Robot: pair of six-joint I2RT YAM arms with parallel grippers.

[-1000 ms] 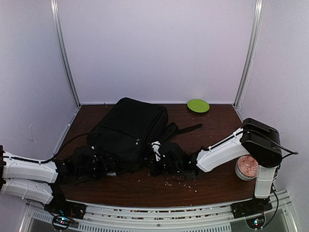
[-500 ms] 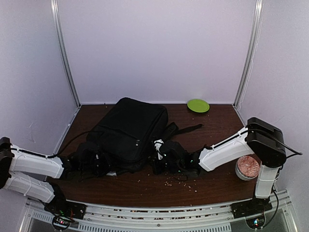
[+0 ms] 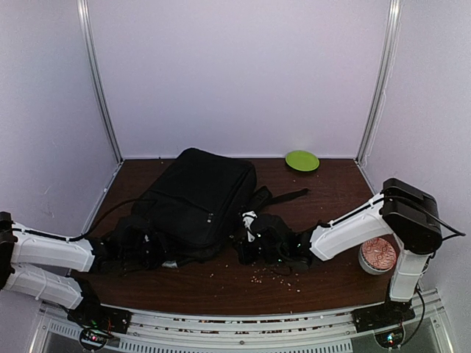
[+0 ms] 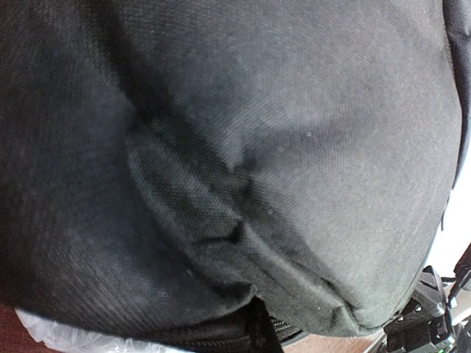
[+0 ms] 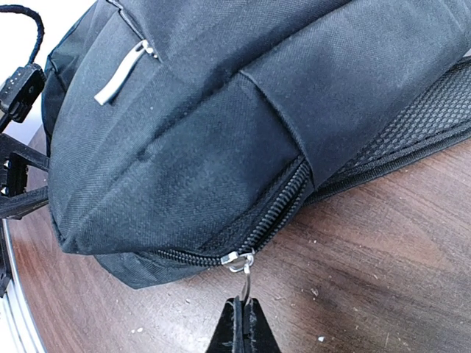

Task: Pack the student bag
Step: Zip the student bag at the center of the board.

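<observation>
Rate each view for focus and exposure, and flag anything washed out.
Top external: even, soft light, yet the student bag reads as a black mass with little detail. Left wrist: too close, bag fabric fills the dim, slightly soft frame. Right wrist: sharp on the zipper pull held by the right gripper; upper-left corner blown out white.

the right gripper (image 5: 243, 325), pinched on the zipper pull (image 5: 245, 273), has slid slightly rightward along the near edge of the student bag (image 3: 199, 193). the left gripper (image 3: 156, 247) has pushed in closer against the bag.
</observation>
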